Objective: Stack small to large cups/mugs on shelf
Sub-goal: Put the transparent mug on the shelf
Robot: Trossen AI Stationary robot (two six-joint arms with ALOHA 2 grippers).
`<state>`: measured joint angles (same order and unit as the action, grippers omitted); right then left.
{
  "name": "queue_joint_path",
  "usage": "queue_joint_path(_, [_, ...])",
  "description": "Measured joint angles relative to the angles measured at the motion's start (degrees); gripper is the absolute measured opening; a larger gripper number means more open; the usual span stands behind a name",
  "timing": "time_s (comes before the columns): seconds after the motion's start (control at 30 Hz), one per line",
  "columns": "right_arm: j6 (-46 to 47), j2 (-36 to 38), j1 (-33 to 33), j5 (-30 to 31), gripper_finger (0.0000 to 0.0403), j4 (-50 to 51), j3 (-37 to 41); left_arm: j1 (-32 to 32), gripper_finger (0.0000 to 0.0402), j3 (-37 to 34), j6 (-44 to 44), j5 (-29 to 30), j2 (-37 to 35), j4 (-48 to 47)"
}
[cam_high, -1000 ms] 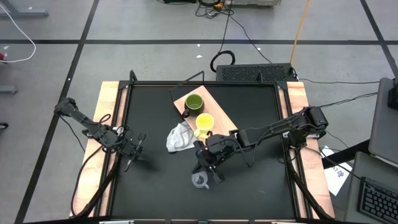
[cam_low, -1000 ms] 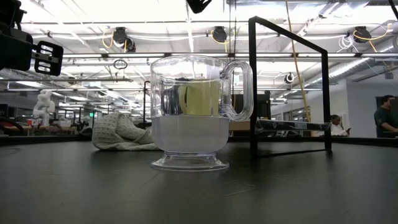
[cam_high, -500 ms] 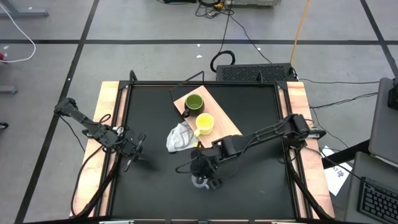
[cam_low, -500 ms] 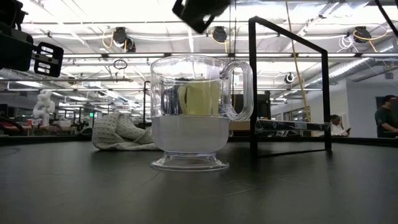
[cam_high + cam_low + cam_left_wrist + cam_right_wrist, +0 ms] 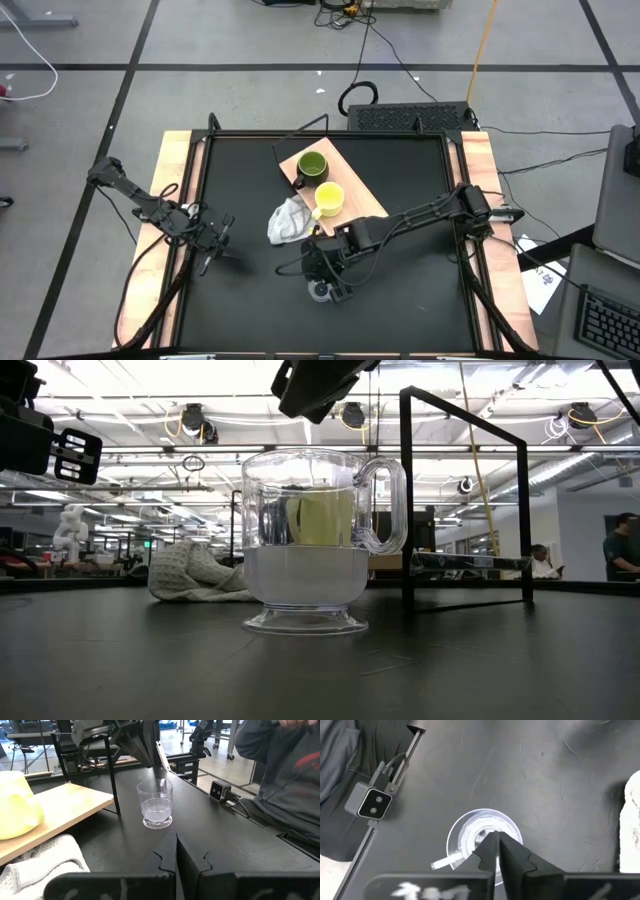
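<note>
The clear glass cup (image 5: pixel 322 290) stands upright on its foot on the black tabletop, near the front edge; it also shows in the low view (image 5: pixel 315 540) and the left wrist view (image 5: pixel 156 802). My right gripper (image 5: pixel 496 836) hangs shut just above the cup's mouth, slanting down, with a gap over the rim in the low view (image 5: pixel 312 388). The dark green mug (image 5: pixel 312 165) and the yellow mug (image 5: pixel 329 198) stand on the light-wood shelf (image 5: pixel 358 192). My left gripper (image 5: pixel 222 240) waits shut at the table's left.
A white cloth (image 5: pixel 288 222) lies crumpled left of the shelf. The shelf's dark metal frame (image 5: pixel 465 510) rises behind the cup. A small camera (image 5: pixel 372 802) sits at the near edge. A person in grey (image 5: pixel 280 770) stands close by.
My right gripper has gone a little toward the table's left and near edge and come down, tipping from nearly level into a steep downward slant, so its shut fingers now hang over the glass cup's mouth. The cup has not moved.
</note>
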<state>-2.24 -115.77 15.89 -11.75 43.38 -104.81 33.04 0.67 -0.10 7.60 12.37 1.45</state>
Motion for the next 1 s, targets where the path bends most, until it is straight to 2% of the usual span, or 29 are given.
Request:
queue_joint_path(0.13, [0.83,0.00,-0.06,0.00,0.0040,0.61,0.00,0.00,0.0008,-0.02,-0.12,0.00,0.00,0.01])
queue_joint_path(0.47, [-3.35,-0.21,-0.06,0.10,0.0167,1.37,0.00,0.00,0.0008,-0.02,-0.20,0.00,-0.01,0.00])
queue_joint_path(0.53, [-4.25,-0.43,-0.03,2.03,0.0183,1.05,0.00,0.00,0.0008,-0.02,-0.20,0.00,0.01,0.00])
queue_joint_path(0.63, [-6.21,-0.43,-0.03,5.80,0.0197,0.50,0.04,0.00,0.0008,-0.02,-0.20,0.00,-0.01,0.00])
queue_joint_path(1.0, [-8.13,-0.41,-0.03,5.99,0.0197,-0.02,0.04,0.00,0.0008,-0.02,-0.17,0.00,-0.01,0.00])
